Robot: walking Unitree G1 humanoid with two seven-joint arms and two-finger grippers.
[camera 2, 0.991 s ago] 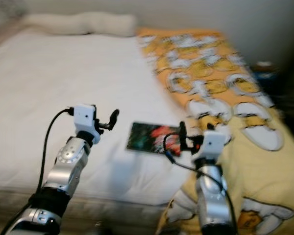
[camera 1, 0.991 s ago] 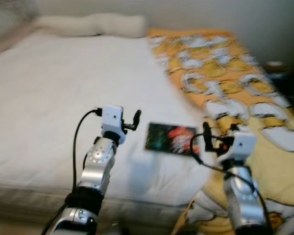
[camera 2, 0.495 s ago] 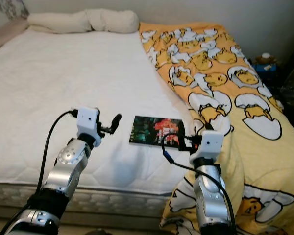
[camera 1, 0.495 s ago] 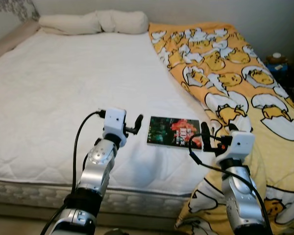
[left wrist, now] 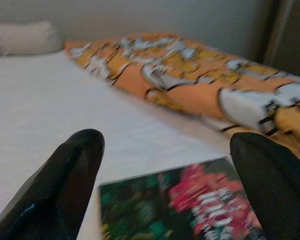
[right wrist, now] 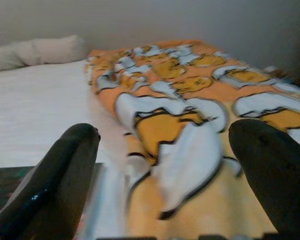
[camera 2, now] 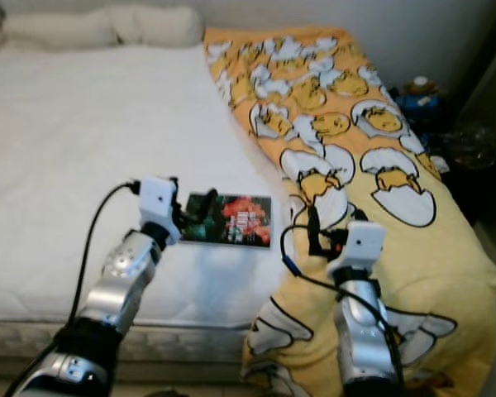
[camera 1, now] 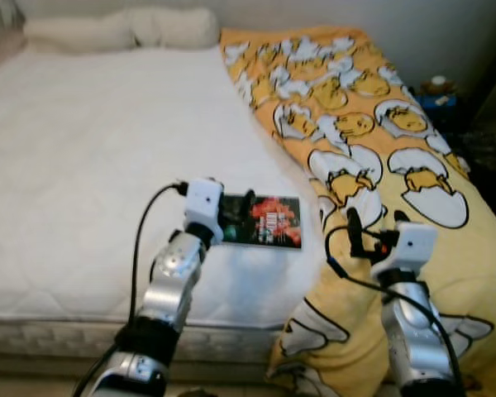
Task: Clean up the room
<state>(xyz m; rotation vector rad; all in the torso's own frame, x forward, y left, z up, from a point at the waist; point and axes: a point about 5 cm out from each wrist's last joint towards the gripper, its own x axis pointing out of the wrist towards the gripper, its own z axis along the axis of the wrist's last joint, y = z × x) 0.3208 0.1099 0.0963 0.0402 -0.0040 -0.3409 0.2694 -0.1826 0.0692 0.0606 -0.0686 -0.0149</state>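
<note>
The book (camera 1: pixel 263 222) with the bright red and green cover lies flat on the white bed (camera 1: pixel 83 165), close to the near edge. Just to its right is the yellow blanket (camera 1: pixel 372 149) with egg pictures, which runs from the far end of the bed down over the near right corner.

The left gripper (camera 1: pixel 236 217) is right over the left end of the book. In the left wrist view its two black fingers (left wrist: pixel 65 185) are spread wide apart, one on each side of the book (left wrist: pixel 185 205). They are not holding it yet.

The right gripper (camera 1: pixel 372 227) hangs over the blanket, a little to the right of the book. Its fingers (right wrist: pixel 55 175) are spread open too, and it holds nothing.

Two pale pillows (camera 1: pixel 124 29) sit at the far end of the bed.

The cleaning looks like it has only just started. The book is not picked up, so it must be grabbed and put away. The blanket is bunched on one side and may need tidying as well.
</note>
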